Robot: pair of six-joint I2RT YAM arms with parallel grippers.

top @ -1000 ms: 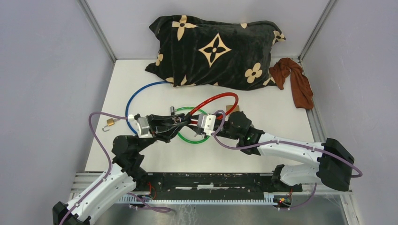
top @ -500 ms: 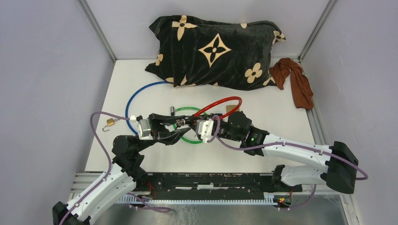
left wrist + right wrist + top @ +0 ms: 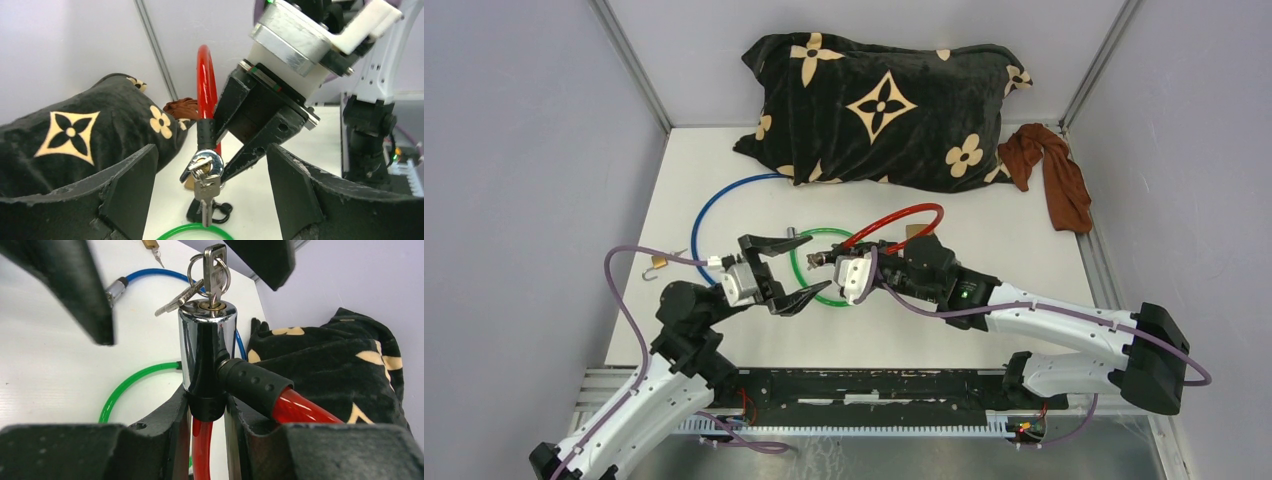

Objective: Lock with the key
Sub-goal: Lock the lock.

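The right gripper (image 3: 207, 405) is clamped narrowly on the red cable lock (image 3: 207, 345), its two fingers (image 3: 175, 412) pinching the black base just below the chrome cylinder (image 3: 206, 335). This grip appears meant to brace the lock body off the table (image 3: 1024, 250) so it cannot spin when the key is twisted. It also leaves the keyed end bare and reachable.

The left gripper (image 3: 211, 167) faces that end with its jaws spread wide, holding nothing. The lock head sits in the gap straight ahead of it, touching neither finger. That looks like a line-up for closing on the key (image 3: 215, 265).

The cylinder's long axis runs along the right gripper's fingers and out past their tips, with the keyhole end aimed at the left gripper. The key is seated in the keyhole along that same axis, its bow outermost. A key ring (image 3: 197, 265) and a spare key (image 3: 172, 301) hang off to one side. The cable's black sleeve (image 3: 250, 382) enters the cylinder from the side, across the axis. The red cable (image 3: 894, 215) loops away behind the right gripper.
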